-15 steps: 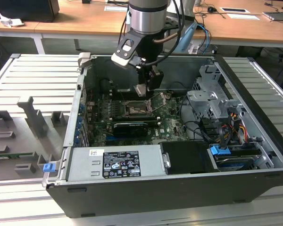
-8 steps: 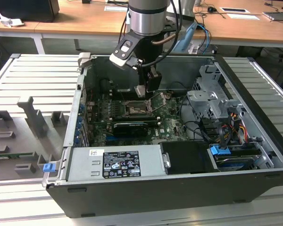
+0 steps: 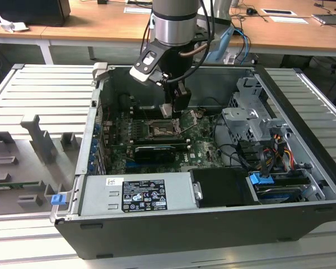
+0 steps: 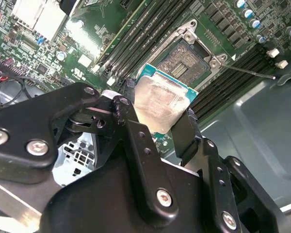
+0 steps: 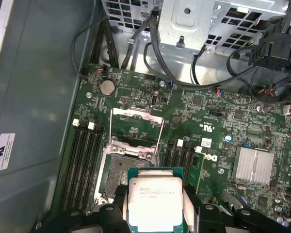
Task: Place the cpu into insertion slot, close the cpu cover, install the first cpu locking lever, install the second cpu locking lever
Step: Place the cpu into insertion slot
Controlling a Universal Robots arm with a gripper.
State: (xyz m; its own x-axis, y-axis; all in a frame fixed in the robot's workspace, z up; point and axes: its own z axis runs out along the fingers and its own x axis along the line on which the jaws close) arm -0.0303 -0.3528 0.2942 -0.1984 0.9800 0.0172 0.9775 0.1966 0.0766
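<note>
Cpu [image 5: 155, 201], metal top up, is pinched by two opposite edges between the jaws of the gripper [image 4: 156, 112]. It hangs above the socket [image 5: 117, 170], offset to one side and not yet seated. The cover [image 5: 136, 115] stands swung open at the socket's edge, and a lever [image 4: 252, 73] lies unlatched beside the socket. Good practice, as judged: square the chip to the socket frame, keep it level, and lower it without sliding over the contacts. The arm stands nearly upright over the socket.

One cpu [image 5: 155, 201], one insertion slot [image 5: 117, 170], one cpu cover [image 5: 136, 113], one computer case [image 3: 157, 224].
</note>
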